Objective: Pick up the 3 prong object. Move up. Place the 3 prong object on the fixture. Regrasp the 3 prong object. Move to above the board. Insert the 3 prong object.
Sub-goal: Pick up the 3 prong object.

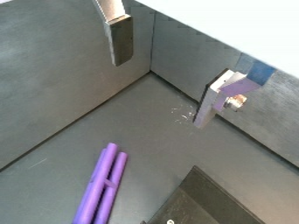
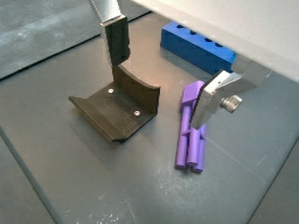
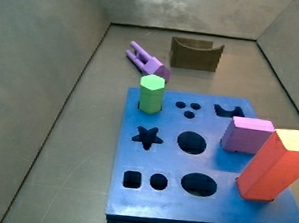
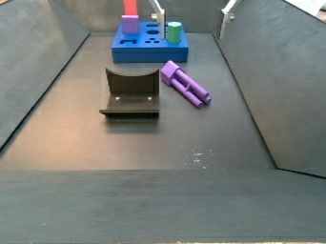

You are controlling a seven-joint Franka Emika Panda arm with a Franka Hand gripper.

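So the gripper (image 2: 163, 70) is hanging above the floor with its two flat silver fingers (image 2: 114, 44) spread wide and nothing between them. In that wrist view the gap between the plates sits over the spot where the fixture (image 2: 117, 109) and the 3 prong object (image 2: 191, 131) lie side by side. A side view only catches a sliver of the gripper (image 4: 193, 8) at the upper edge of the picture, high over the far end of the bin.

The 3 prong object is lying flat on the dark floor, just beside the fixture but not touching it as far as I can tell. It's between the fixture and the side wall, with the board (image 2: 198, 48) further along. A wrist view shows it as a long purple bar (image 1: 100, 184) with a slot along its length and only a dark corner of the fixture (image 1: 211, 206).

Around it: the board (image 3: 201, 159) is busy. It's carrying a green hexagonal peg (image 3: 151, 94), a pink-purple cube (image 3: 248, 135) and a tall red block (image 3: 276, 165). The star, round and three-dot holes are open.

The prongs (image 3: 140, 50) are clear in that side view, pointing away from the board toward the far wall. The facing side view shows the fixture (image 4: 132, 92) and purple piece (image 4: 186, 84) close to the board (image 4: 149, 43).
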